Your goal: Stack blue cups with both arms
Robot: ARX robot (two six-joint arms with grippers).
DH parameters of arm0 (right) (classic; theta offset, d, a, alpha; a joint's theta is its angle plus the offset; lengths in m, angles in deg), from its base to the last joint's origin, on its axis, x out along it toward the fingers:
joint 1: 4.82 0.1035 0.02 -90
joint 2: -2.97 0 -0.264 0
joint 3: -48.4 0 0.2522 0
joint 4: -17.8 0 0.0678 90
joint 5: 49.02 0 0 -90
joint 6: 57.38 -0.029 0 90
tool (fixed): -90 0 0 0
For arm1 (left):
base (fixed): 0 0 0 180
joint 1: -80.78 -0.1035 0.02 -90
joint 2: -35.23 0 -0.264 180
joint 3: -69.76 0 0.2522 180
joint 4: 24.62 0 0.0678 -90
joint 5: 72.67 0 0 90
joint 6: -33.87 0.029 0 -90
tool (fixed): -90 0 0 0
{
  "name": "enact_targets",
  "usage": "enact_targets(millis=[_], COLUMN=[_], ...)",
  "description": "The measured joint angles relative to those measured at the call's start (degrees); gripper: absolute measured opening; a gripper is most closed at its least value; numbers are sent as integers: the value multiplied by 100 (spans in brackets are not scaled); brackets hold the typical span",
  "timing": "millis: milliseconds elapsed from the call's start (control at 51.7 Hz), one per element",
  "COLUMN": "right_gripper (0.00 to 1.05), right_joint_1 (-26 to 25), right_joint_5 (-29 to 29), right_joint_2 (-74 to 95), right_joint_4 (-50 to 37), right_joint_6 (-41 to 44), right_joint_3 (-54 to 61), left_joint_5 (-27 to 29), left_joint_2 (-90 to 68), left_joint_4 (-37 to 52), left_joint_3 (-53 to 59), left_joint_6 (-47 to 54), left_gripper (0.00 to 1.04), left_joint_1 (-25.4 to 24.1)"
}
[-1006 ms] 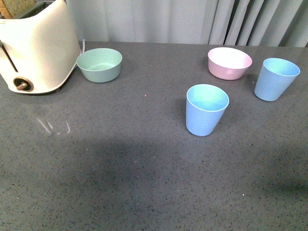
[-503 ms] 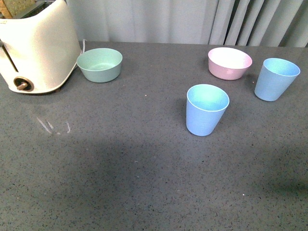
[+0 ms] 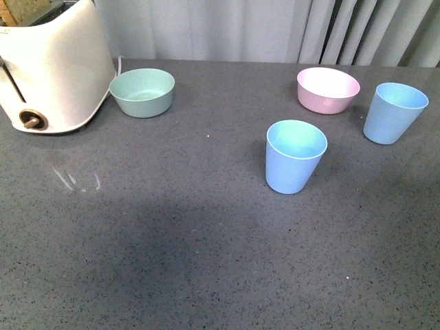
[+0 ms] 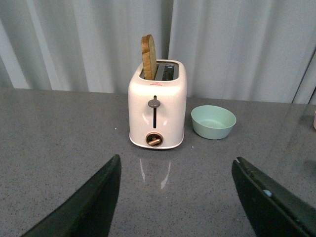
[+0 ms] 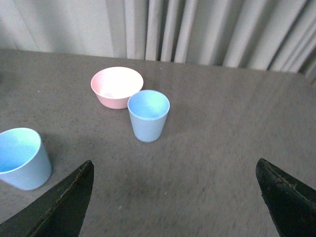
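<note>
**Front view: two blue cups stood apart, both claws spread and empty**

Front view showed neither arm. On the grey table the near blue cup stood upright, right of the middle. The far blue cup stood upright too, further back and near the right edge, well apart from the first. The pink bowl sat between them and further back, just beside the far blue cup but not touching it. The mint-green bowl rested at the back left, just beside the cream toaster. A pale curtain hung behind the table.

In the left wrist view the left gripper had its fingers spread wide with nothing between them. It faced the toaster, from whose slot a slice of bread stuck up, with the mint-green bowl beside it.

In the right wrist view the right gripper was likewise spread wide and held nothing. It was above the table and clear of both cups. The far blue cup lay ahead of it by the pink bowl, and the near blue cup sat off to one side.
</note>
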Motion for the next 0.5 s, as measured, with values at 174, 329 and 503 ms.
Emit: enact_targets(millis=[174, 329, 503], right_gripper=[96, 96, 96], right_joint_1=[546, 863, 1141], right_joint_5=[-125, -417, -684], right_joint_2=[2503, 3838, 5016], right_joint_4=[267, 713, 1281], right_joint_6=[1375, 1956, 2317], right_joint_3=[-1598, -2750, -4057], left_joint_5=[0, 0, 0], left_joint_2=[0, 0, 0], left_joint_4=[0, 0, -2], left_joint_3=[0, 0, 0], left_joint_6=[11, 11, 11], left_gripper=[96, 96, 96], left_joint_1=[0, 0, 0])
